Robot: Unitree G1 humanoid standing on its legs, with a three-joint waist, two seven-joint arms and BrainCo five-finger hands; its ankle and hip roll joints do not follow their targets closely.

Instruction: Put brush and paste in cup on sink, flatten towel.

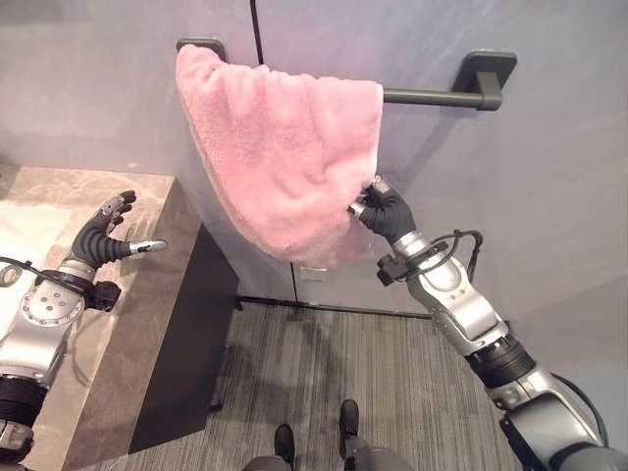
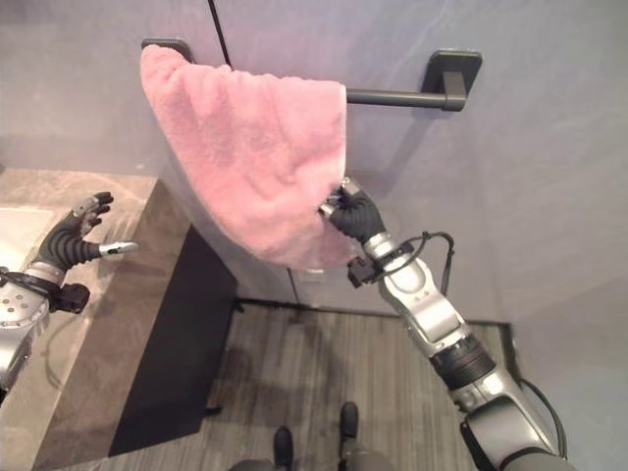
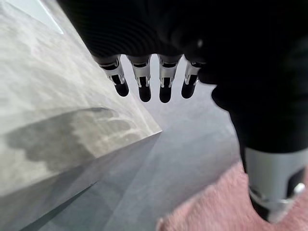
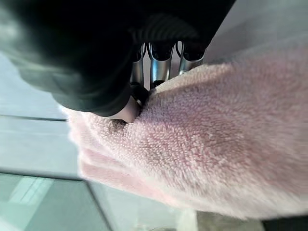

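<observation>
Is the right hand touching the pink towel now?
Touching. In the right wrist view the right hand pinches the pink towel edge with its fingers; the eye views agree.

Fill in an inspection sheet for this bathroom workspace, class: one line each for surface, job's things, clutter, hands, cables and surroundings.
Surface: marble sink counter, at the robot's left.
Job's things: pink towel hangs bunched and slanted over the left part of a dark wall rail; brush, paste and cup: nothing seen.
Clutter: nothing seen.
Hands: right hand pinches the towel's lower right edge; left hand hovers over the counter, fingers relaxed, holding nothing.
Cables: nothing seen apart from the robot's own.
Surroundings: grey wall, striped grey floor, dark cabinet side below the counter.
</observation>
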